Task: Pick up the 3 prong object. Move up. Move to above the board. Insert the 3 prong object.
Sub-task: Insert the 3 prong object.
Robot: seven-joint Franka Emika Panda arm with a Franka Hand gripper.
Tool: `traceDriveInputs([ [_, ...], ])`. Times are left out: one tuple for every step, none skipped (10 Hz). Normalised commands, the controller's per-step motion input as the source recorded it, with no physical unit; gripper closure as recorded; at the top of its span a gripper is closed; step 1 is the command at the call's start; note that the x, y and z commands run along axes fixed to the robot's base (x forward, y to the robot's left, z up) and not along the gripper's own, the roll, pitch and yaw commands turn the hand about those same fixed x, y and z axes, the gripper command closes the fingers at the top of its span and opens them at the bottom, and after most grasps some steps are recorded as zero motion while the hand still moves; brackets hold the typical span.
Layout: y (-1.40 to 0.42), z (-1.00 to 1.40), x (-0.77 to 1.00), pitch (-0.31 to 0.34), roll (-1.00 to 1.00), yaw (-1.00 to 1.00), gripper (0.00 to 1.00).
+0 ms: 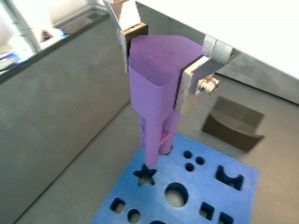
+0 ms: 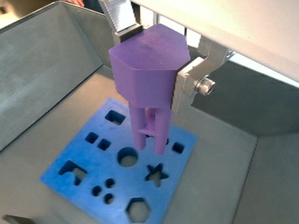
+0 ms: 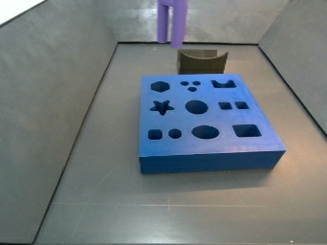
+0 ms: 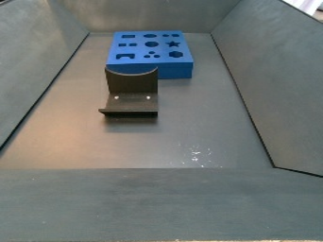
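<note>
My gripper [image 1: 162, 57] is shut on the wide top of the 3 prong object [image 1: 156, 83], a light-purple peg that hangs upright with its thin legs pointing down. It also shows in a wrist view [image 2: 145, 74], held by the gripper [image 2: 155, 57]. The board [image 1: 193, 188], a flat blue block with dark cut-outs, lies on the floor below the legs [image 2: 107, 166]. In a side view the peg [image 3: 171, 19] hangs in the air beyond the far edge of the board [image 3: 205, 129], and the gripper is out of frame. The board also shows in a side view [image 4: 151, 52] where the peg is out of view.
The dark fixture [image 3: 201, 60] stands on the floor just behind the board, and shows in a side view [image 4: 130, 90] and a wrist view [image 1: 233, 122]. Grey sloping walls [image 3: 76, 57] enclose the floor on all sides.
</note>
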Motion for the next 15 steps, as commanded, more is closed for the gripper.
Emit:
traceDriveInputs([
  [0.51,-0.32,0.66,0.0,0.0,-0.37,1.0],
  [0.45,-0.43,0.77,0.063,0.12,-0.31,1.0],
  [0.46,-0.44,0.8,0.051,0.13,-0.28,1.0],
  [0.43,-0.43,0.88,0.0,0.08,-0.3,1.0],
  [0.45,-0.49,0.91,0.0,0.08,-0.26,1.0],
  [0.47,-0.51,0.9,0.0,0.08,-0.21,1.0],
  [0.42,-0.45,0.81,-0.01,0.1,-0.25,1.0],
  [0.26,-0.45,0.48,-0.066,0.16,-0.28,1.0],
  [0.02,-0.33,0.0,-0.063,0.1,0.0,1.0],
  [0.0,-0.32,0.0,-0.01,0.1,-0.02,1.0],
  [0.01,-0.35,0.0,-0.007,0.08,-0.18,1.0],
  [0.0,-0.33,-0.1,-0.01,0.09,-0.11,1.0],
  [0.0,-0.33,-0.09,-0.174,0.0,-0.05,1.0],
  [0.0,-0.29,-0.04,-0.267,0.0,0.0,1.0],
  [0.0,-0.27,0.0,-0.257,0.0,0.0,1.0],
])
